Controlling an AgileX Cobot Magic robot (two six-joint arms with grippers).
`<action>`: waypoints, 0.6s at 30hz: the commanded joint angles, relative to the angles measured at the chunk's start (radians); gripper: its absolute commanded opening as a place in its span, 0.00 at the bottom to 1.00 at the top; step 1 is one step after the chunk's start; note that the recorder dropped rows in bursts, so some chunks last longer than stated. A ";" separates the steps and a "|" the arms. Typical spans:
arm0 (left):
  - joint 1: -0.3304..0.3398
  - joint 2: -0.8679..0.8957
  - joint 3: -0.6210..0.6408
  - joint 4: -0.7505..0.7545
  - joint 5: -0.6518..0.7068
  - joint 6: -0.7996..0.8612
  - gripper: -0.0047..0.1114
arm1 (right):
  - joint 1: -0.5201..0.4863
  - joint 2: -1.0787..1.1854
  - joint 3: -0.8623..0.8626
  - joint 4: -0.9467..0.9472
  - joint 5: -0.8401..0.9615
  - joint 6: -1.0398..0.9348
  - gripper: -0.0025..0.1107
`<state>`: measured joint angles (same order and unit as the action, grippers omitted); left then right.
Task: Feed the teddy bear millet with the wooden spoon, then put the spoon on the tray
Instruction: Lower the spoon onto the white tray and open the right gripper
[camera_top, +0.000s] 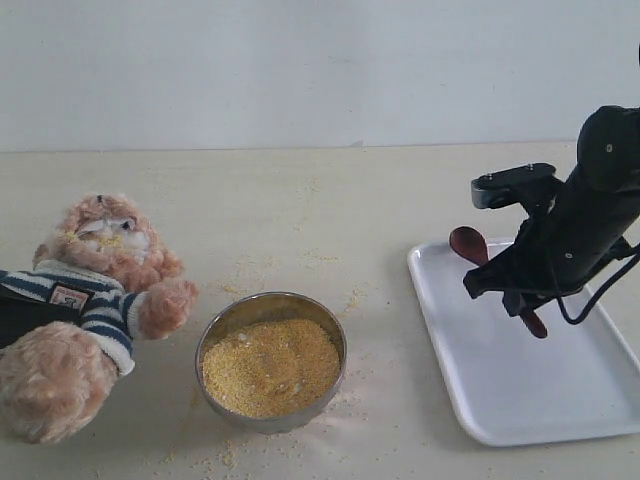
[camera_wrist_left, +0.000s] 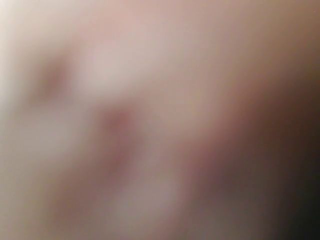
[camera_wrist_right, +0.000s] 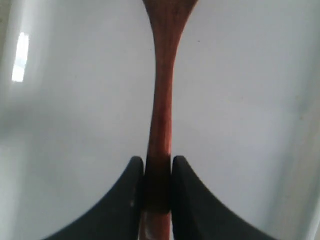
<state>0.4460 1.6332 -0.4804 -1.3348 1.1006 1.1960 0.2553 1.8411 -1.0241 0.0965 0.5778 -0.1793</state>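
Note:
My right gripper (camera_top: 515, 295) (camera_wrist_right: 158, 162) is shut on the slim handle of the wooden spoon (camera_top: 467, 245) (camera_wrist_right: 162, 100). It holds the spoon low over the white tray (camera_top: 520, 390) (camera_wrist_right: 75, 125), with the oval bowl end toward the tray's far left corner. The teddy bear (camera_top: 100, 290) lies on its back at the left, with yellow grains on its muzzle. Millet (camera_top: 270, 365) fills the metal bowl (camera_top: 215, 330) in the middle. The left wrist view is a pinkish-brown blur. A dark shape at the bear's shirt (camera_top: 20, 315) may be my left gripper, its jaws hidden.
Loose millet specks (camera_top: 245, 270) lie scattered on the beige table around the bowl and toward the back. The tray's rim (camera_top: 425, 300) stands a short way right of the bowl. A pale wall runs behind the table.

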 joint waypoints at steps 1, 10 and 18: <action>0.002 -0.001 0.001 -0.018 0.018 0.009 0.08 | -0.007 -0.004 0.006 -0.001 -0.009 0.008 0.04; 0.002 -0.001 0.001 -0.018 0.018 0.009 0.08 | -0.007 -0.004 0.006 -0.001 -0.006 0.020 0.19; 0.002 -0.001 0.001 -0.018 0.018 0.009 0.08 | -0.007 0.007 0.006 -0.001 0.013 0.016 0.19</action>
<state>0.4460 1.6332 -0.4804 -1.3348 1.1006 1.1960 0.2553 1.8434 -1.0241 0.0965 0.5891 -0.1561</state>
